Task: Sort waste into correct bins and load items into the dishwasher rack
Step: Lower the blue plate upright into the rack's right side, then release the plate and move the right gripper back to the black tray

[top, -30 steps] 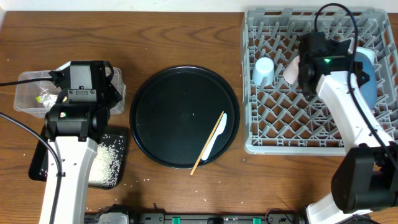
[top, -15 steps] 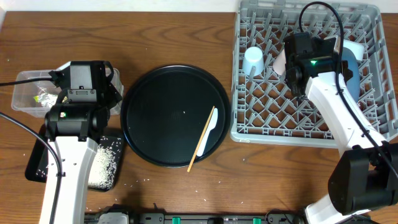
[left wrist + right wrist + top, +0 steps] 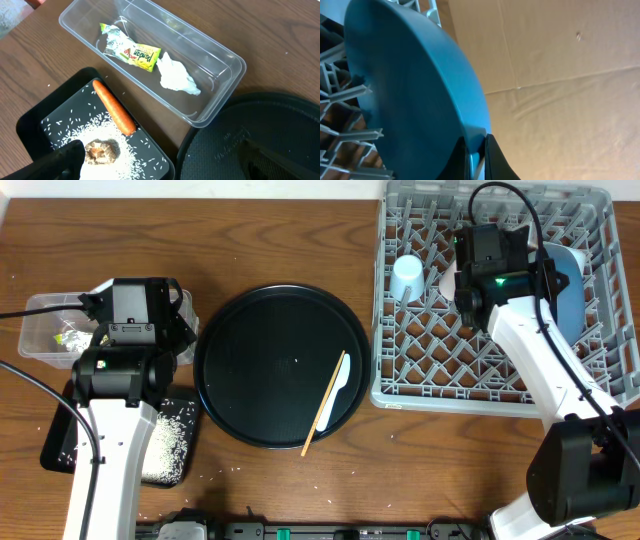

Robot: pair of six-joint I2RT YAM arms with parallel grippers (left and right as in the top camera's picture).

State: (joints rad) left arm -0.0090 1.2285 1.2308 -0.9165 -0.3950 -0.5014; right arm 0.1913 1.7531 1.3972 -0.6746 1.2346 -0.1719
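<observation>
Plate, large, dark blue (image 3: 405, 85), upright in grey pegged plastic rack (image 3: 440, 370), far right; right gripper (image 3: 479, 160) clamped on its rim. Left gripper (image 3: 55, 165) open, empty, by shallow black rectangular tray (image 3: 30, 120).

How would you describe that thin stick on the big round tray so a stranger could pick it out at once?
Find the large round black tray in the middle of the table, beside the grey rack. Near its rack-side rim lie two slim things together; the chopstick is the long tan wooden one overhanging the rim, whereas the knife is white and broader.
</observation>
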